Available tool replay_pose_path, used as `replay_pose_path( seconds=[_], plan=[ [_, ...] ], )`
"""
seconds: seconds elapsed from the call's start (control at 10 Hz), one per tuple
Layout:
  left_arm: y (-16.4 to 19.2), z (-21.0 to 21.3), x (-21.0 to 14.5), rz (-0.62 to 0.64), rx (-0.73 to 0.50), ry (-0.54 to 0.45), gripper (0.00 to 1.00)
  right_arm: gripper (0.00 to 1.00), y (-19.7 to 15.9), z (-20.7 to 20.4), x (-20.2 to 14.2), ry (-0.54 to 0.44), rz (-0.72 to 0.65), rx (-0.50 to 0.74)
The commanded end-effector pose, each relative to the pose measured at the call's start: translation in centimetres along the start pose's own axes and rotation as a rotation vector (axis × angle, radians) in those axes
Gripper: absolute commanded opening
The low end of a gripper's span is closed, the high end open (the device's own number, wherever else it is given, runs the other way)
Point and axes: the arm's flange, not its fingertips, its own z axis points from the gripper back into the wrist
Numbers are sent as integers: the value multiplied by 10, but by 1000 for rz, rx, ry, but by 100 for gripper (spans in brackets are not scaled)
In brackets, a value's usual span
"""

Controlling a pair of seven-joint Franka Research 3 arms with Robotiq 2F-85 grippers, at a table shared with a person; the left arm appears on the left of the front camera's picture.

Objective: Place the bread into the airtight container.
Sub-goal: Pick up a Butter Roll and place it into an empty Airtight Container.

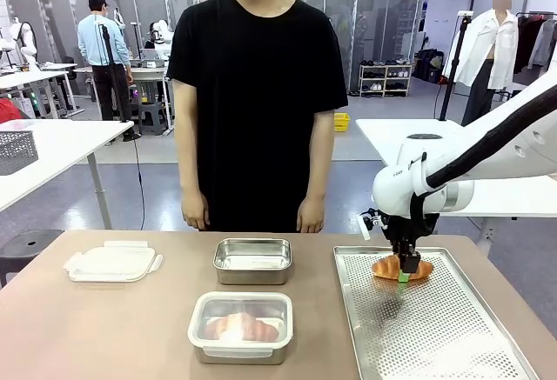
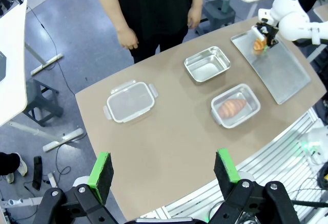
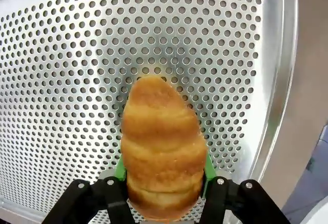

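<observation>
Right wrist view: right claw (image 3: 164, 170) clenched on bread (image 3: 163, 142), perforated tray (image 3: 61, 55) behind; left wrist view: left claw (image 2: 163, 170) released above tabletop (image 2: 169, 142).

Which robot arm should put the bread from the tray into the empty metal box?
Right. The right end effector clamps the bread on the tray, next to the empty container. The left end effector hangs open, high above the table, holding nothing.

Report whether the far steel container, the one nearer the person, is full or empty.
Empty. Seen from above, the far steel container has a bare metal floor with nothing inside.
</observation>
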Motion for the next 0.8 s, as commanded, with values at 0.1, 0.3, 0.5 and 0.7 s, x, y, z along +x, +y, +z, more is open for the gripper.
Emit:
replay_pose_path(
  seconds=[0.1,0.3,0.5,0.7],
  plan=[
    [0,1,0,-10,-3,-2,100,59,16,42,8,32,-34,-19],
    [0,1,0,-10,-3,-2,100,59,30,72,30,14,-47,-16],
    [0,1,0,-10,-3,-2,100,59,44,94,71,38,-38,-33],
    [0,1,0,-10,-3,-2,100,59,51,108,120,35,-45,-39]
  ],
)
